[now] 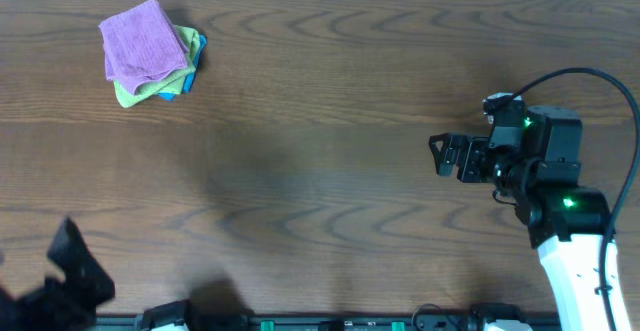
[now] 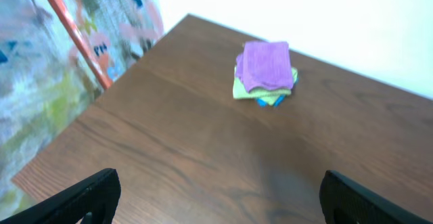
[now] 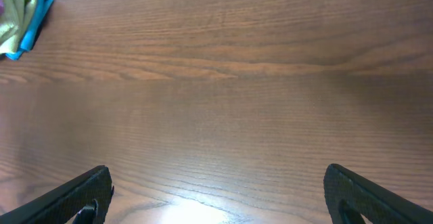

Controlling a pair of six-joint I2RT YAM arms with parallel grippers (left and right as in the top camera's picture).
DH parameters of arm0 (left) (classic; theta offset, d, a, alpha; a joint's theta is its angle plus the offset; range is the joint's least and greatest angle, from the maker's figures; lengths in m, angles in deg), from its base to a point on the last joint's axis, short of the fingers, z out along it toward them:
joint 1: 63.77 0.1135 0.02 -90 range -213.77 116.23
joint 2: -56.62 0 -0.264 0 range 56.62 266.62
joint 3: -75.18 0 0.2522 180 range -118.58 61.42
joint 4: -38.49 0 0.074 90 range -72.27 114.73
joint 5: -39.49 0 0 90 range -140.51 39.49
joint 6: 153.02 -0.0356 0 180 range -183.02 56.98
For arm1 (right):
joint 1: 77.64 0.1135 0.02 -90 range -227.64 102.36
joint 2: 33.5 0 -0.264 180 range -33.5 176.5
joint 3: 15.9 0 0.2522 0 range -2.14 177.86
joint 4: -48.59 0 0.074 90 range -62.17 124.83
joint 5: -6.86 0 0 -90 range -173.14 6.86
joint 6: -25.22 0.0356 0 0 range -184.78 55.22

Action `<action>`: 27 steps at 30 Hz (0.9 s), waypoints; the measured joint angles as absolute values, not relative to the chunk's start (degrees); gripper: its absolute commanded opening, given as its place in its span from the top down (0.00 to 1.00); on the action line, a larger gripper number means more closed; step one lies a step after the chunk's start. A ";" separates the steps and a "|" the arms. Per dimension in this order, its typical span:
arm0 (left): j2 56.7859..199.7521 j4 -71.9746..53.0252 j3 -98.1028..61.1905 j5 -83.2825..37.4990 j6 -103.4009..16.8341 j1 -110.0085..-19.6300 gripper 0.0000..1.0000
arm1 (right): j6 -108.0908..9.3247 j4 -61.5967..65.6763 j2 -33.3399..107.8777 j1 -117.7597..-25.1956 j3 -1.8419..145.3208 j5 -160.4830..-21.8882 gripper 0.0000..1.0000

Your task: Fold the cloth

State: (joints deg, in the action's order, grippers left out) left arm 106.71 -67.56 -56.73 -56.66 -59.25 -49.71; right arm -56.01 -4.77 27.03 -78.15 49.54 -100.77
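Note:
A stack of folded cloths point(image 1: 150, 51) lies at the far left of the table: a purple one on top, a green one under it and a blue one at the bottom. It shows in the left wrist view point(image 2: 265, 73), and its green and blue edge shows in the right wrist view point(image 3: 21, 19). My left gripper point(image 1: 70, 266) is open and empty at the near left edge, well away from the stack; its fingers frame bare wood point(image 2: 216, 197). My right gripper point(image 1: 442, 155) is open and empty at the right, over bare wood point(image 3: 216, 193).
The wooden table point(image 1: 320, 171) spans the view. The table's left edge point(image 2: 101, 99) shows in the left wrist view, with an orange pole point(image 2: 74, 34) and a patterned backdrop beyond it. A black cable point(image 1: 600, 81) loops over the right arm.

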 measured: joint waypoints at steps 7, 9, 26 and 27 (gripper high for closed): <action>102.36 -67.06 -55.24 -54.50 -61.39 -49.71 0.05 | -56.01 -4.79 27.03 -78.15 49.54 -100.77 0.01; 101.00 -63.73 -52.25 -53.36 -62.57 -49.73 0.05 | -56.01 -4.77 27.03 -78.15 49.54 -100.77 0.01; 85.68 -32.87 -11.92 -42.24 -66.44 -55.63 0.05 | -55.98 -4.77 27.03 -78.15 49.50 -100.77 0.01; 84.63 -31.91 -9.84 -41.84 -66.48 -55.83 0.05 | -55.98 -4.79 27.05 -78.15 49.50 -100.79 0.01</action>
State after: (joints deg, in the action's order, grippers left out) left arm 84.63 -31.91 -9.84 -41.84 -66.48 -55.83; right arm -55.98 -4.79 27.05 -78.15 49.50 -100.79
